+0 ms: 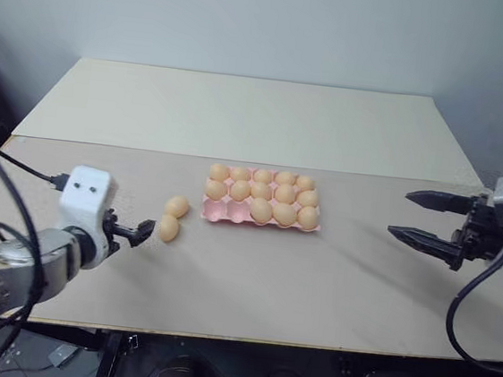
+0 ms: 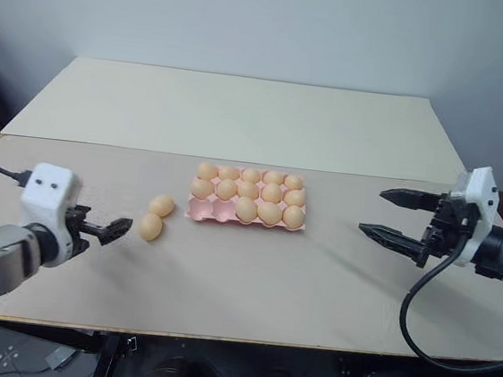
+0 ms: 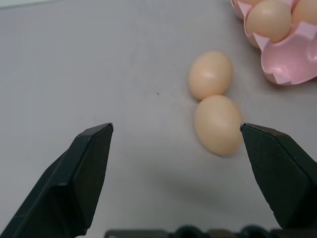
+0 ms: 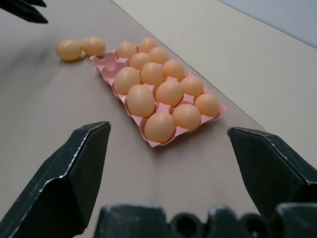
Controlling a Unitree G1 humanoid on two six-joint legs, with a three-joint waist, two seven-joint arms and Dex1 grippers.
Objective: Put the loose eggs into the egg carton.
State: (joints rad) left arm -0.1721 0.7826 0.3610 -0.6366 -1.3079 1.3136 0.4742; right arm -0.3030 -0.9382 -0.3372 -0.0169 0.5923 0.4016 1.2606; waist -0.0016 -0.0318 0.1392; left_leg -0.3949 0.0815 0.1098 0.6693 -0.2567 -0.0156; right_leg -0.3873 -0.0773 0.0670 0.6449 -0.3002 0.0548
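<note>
Tan-orange oval loose eggs [image 1: 172,218] are seen touching just left of the pale pink moulded egg carton [image 1: 260,216], and, with the wide-open left gripper [image 1: 142,229] near them, one could be nudged rolling, while the right gripper [image 1: 418,217] is held wide and empty.

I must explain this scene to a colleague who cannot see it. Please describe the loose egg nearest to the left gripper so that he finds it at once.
Start at the pink egg carton in the middle of the table. Just off its left end, two loose eggs lie touching on the bare tabletop. The one meant is the egg nearer the table's front edge, right in front of the open left gripper; its neighbour lies beyond it, closer to the carton.
</note>
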